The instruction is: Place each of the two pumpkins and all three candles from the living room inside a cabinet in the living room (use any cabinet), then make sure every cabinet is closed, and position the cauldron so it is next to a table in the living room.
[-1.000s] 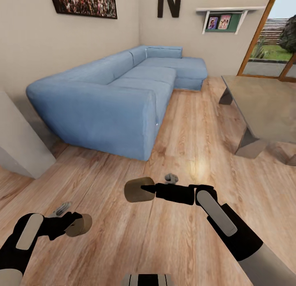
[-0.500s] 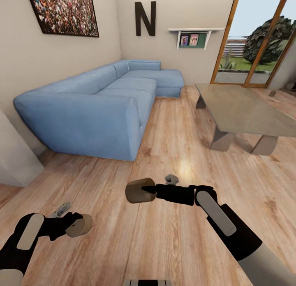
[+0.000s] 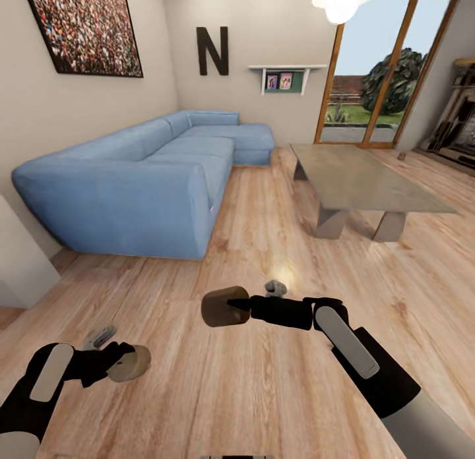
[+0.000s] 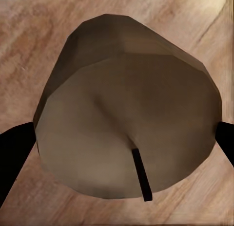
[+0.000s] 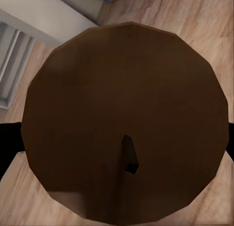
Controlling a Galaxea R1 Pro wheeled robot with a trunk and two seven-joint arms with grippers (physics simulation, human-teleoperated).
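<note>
Sofa left, table right.

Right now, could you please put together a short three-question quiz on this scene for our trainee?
1. True or false: each hand holds a candle.
2. What lies beside the wall on the robot's left? A) a blue sofa B) a bed C) a bookcase
3. Fill in: the letter hanging on the far wall is ___.

Key:
1. True. The left hand grips one candle, and the right hand grips the other candle.
2. A, the blue sofa, opposite the low table.
3. N, the black letter.
</note>
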